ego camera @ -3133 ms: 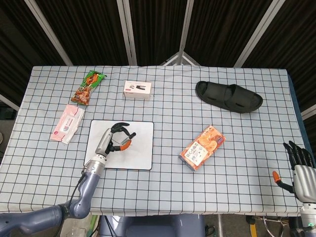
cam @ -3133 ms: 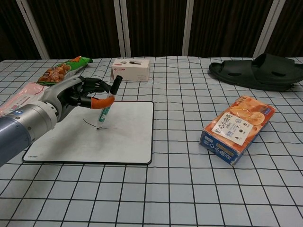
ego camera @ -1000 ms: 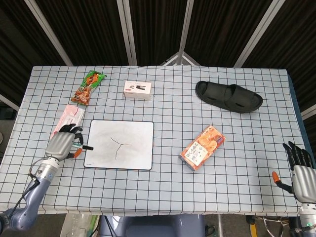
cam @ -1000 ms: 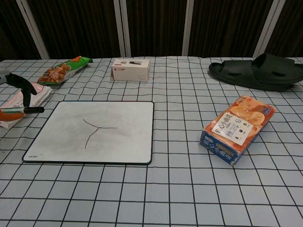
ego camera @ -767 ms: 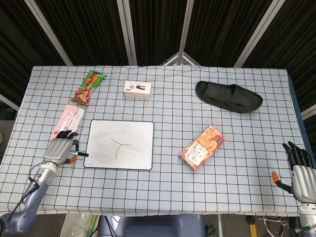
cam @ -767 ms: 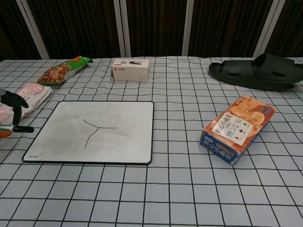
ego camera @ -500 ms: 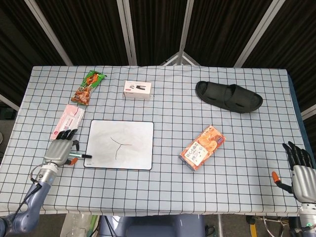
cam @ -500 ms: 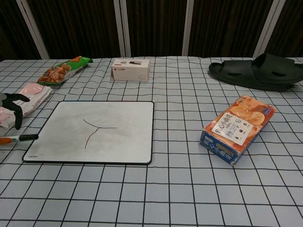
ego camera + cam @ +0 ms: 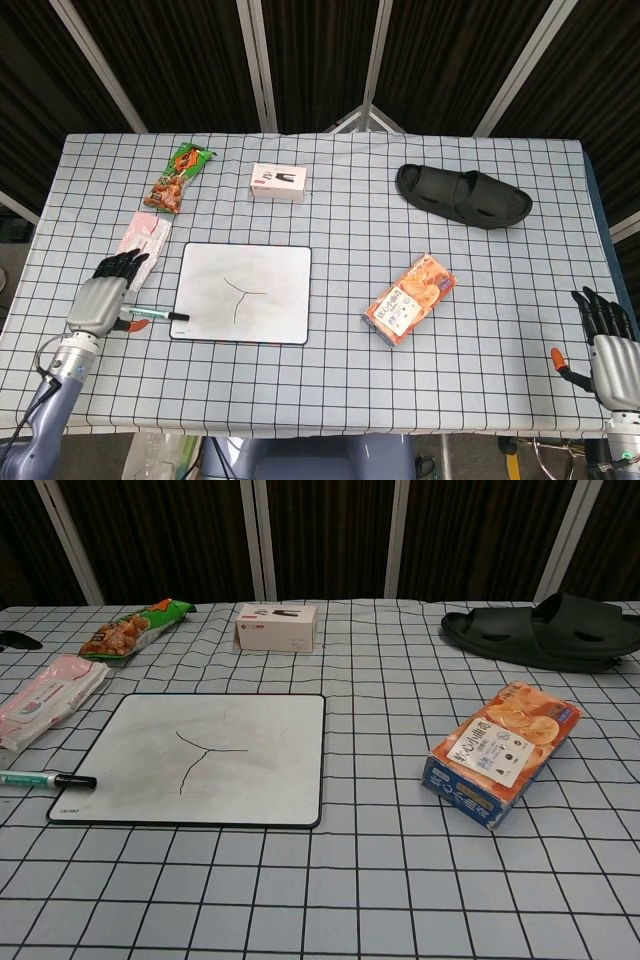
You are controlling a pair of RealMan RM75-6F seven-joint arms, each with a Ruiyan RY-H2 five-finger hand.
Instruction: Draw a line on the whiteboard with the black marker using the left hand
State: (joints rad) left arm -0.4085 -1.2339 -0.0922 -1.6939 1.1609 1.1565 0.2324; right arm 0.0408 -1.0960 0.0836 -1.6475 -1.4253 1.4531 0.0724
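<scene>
Marker is now out of my grip. A second ago my left hand held it just off the board's left edge; now the marker lies flat on the table, just right of my fingers, with its black cap end touching or overlapping the board's left rim. In the chest view it lies level, cap toward the board.

Left hand: empty, fingers spread and apart from the marker, backed off to the left. In the chest view only a dark fingertip shows at the far left edge.

The board carries a forked black stroke near its middle, well to the right of my fingers; it matches the mark seen a second ago.

Judgement: line drawn, marker set down, so the task looks essentially complete; only withdrawal of the left arm remains.

Right hand: idle at the table's near right corner, fingers extended, holding nothing.
</scene>
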